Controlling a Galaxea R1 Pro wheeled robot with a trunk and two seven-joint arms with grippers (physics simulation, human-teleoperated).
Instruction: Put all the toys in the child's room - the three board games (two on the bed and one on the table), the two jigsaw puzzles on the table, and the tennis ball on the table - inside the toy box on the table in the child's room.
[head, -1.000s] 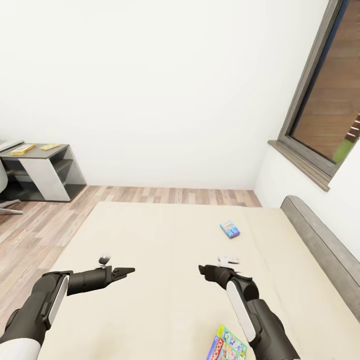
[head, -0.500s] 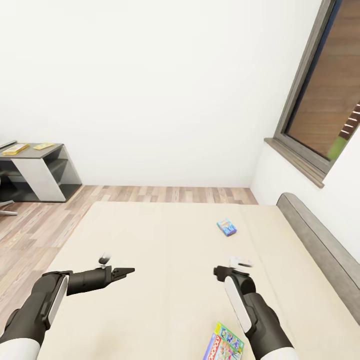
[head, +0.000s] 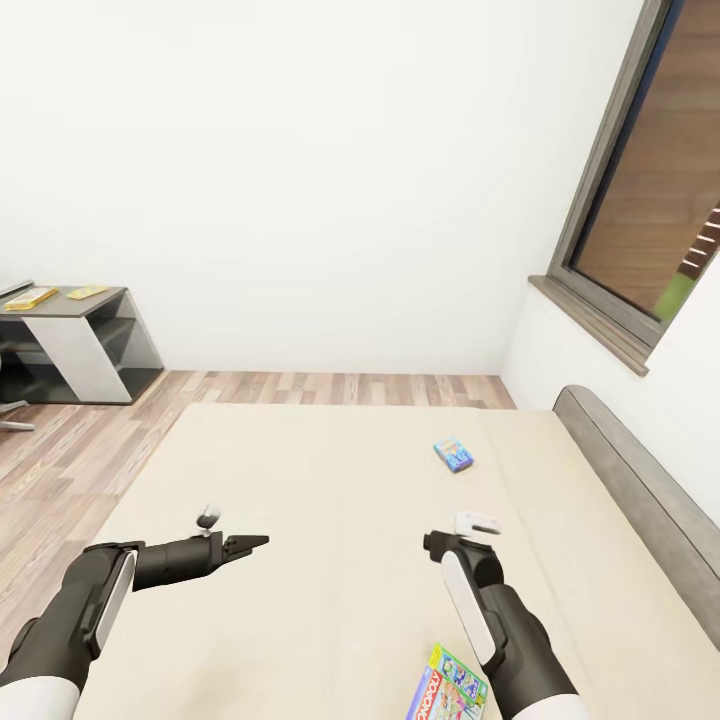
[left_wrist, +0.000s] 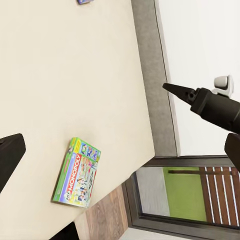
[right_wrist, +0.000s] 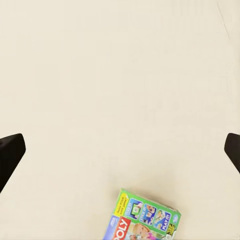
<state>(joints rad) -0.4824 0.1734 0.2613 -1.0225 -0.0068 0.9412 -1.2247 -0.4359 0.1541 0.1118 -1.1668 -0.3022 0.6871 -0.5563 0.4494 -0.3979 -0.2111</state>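
Two board games (head: 447, 687) on beige bed (head: 330, 470)

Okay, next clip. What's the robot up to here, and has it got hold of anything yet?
The robot stands over the bed with both arms out above the mattress, holding nothing. The left gripper and the right gripper are both empty; each wrist view shows its fingers spread wide. Two board games lie on the bed: a Monopoly box close beside the right arm, and a small blue box farther up toward the headboard. Neither has been picked up yet.
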